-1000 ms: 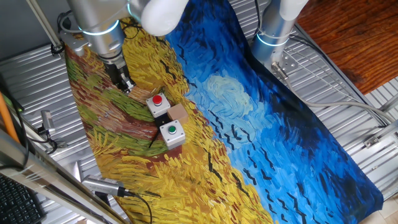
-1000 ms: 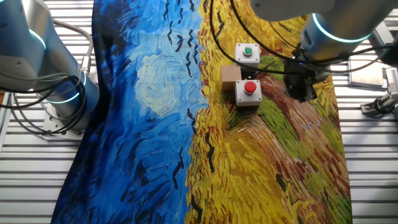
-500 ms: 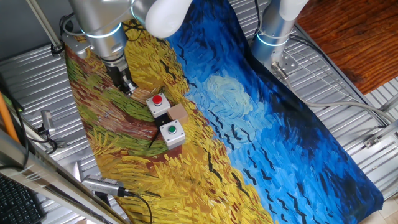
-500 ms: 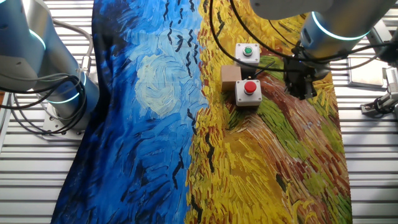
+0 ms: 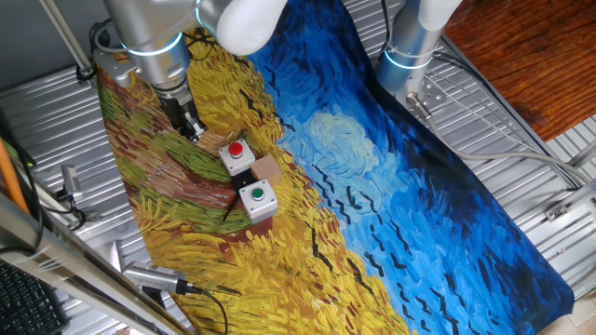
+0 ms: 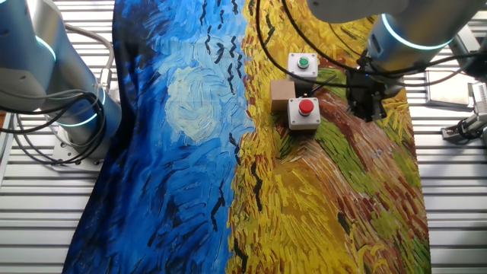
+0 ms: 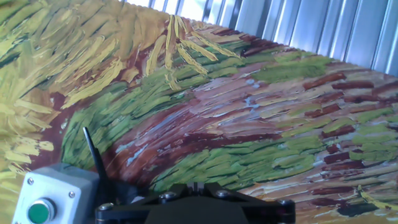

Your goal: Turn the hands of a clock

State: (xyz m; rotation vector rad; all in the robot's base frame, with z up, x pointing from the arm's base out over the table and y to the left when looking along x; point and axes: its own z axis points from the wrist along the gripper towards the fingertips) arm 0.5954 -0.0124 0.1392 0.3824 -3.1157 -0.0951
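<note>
No clock shows in any view. My gripper (image 5: 192,127) hangs low over the yellow and green part of the painted cloth (image 5: 186,242), just left of a grey box with a red button (image 5: 237,154). In the other fixed view the gripper (image 6: 368,108) is to the right of the red button box (image 6: 305,113). In the hand view only the black finger base and the tips (image 7: 194,185) show at the bottom edge. The jaws stand together with nothing between them.
A grey box with a green button (image 5: 258,199) stands in front of the red one, and also shows in the hand view (image 7: 45,200). A small brown block (image 5: 268,169) sits between the boxes. A second robot base (image 5: 410,46) stands at the back. Ribbed metal surrounds the cloth.
The gripper has shifted very slightly over the cloth beside the red button box. Nothing else has moved.
</note>
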